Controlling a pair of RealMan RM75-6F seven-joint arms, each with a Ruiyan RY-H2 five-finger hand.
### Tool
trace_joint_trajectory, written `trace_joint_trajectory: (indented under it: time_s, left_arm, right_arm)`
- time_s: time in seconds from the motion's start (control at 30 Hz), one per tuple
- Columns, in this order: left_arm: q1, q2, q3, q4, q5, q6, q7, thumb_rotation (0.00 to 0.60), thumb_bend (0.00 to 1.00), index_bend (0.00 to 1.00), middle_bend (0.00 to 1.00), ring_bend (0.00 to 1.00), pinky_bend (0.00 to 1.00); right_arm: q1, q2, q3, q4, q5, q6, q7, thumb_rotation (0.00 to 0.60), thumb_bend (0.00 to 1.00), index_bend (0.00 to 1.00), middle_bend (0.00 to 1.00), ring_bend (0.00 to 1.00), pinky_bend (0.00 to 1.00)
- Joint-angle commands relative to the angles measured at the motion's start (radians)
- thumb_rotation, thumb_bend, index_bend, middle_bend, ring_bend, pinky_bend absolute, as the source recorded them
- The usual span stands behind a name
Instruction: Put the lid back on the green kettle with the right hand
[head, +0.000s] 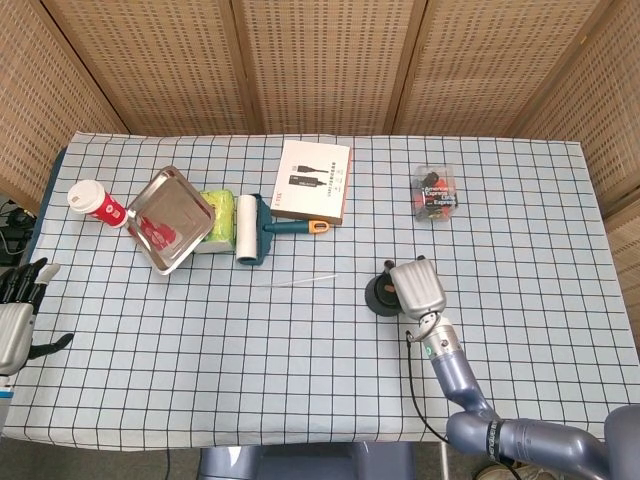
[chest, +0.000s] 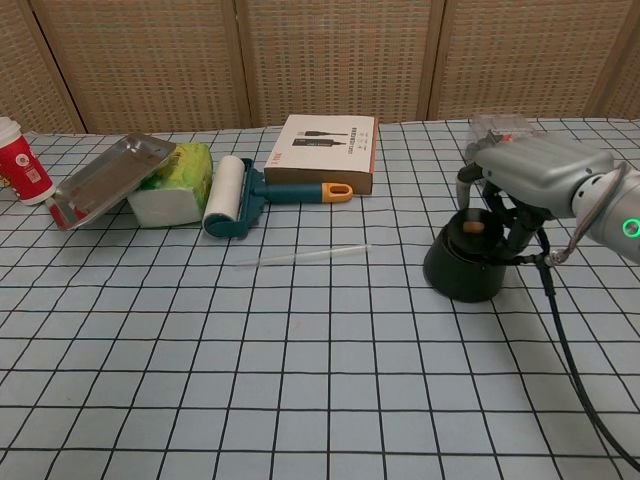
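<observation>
The right hand (chest: 530, 170) sits over the dark green kettle (chest: 462, 265) on the checked desk (chest: 300, 380), right of centre. Its fingers (chest: 465, 185) reach down around the lid (chest: 472, 222), which rests in the kettle's mouth, its small brown knob showing between them. Whether they actually grasp the lid or only surround it cannot be told; from the head view the hand covers part of the kettle. The left hand (head: 15, 315) is cut off at the left edge, over the side of the desk, its dark fingers spread and holding nothing. Behind lie a white box (head: 312, 180) with print too small to read, a lint roller (head: 252, 229), a steel tray (head: 170, 218) leaning on a green pack (chest: 175, 185), a red cup (head: 96, 203) and a clear packet (head: 435, 193) whose label is illegible.
</observation>
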Motion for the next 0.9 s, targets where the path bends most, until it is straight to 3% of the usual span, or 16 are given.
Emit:
trace_joint_trajectory:
  time_s: [0.03, 0.6, 0.8, 0.9]
  left_arm:
    - [0.001, 0.002, 0.000, -0.001, 0.001, 0.002, -0.004, 0.600, 0.03, 0.00, 0.00, 0.00, 0.00]
    - [0.008, 0.014, 0.008, -0.015, 0.021, 0.017, -0.013, 0.600, 0.03, 0.00, 0.00, 0.00, 0.00]
    - [0.012, 0.015, 0.006, -0.014, 0.023, 0.027, -0.021, 0.600, 0.03, 0.00, 0.00, 0.00, 0.00]
    - [0.014, 0.013, 0.006, -0.010, 0.027, 0.034, -0.027, 0.600, 0.03, 0.00, 0.00, 0.00, 0.00]
  right_arm:
    - [0.006, 0.007, -0.005, -0.028, 0.017, 0.015, -0.033, 0.600, 0.38, 0.40, 0.76, 0.74, 0.52]
    - [0.008, 0.024, -0.031, -0.105, 0.047, 0.082, -0.093, 0.600, 0.34, 0.31, 0.72, 0.72, 0.52]
    - [-0.033, 0.042, -0.069, -0.153, -0.053, 0.170, -0.061, 0.600, 0.34, 0.29, 0.50, 0.55, 0.45]
    - [-0.086, 0.075, -0.118, -0.190, -0.157, 0.253, -0.019, 0.600, 0.34, 0.28, 0.35, 0.41, 0.34]
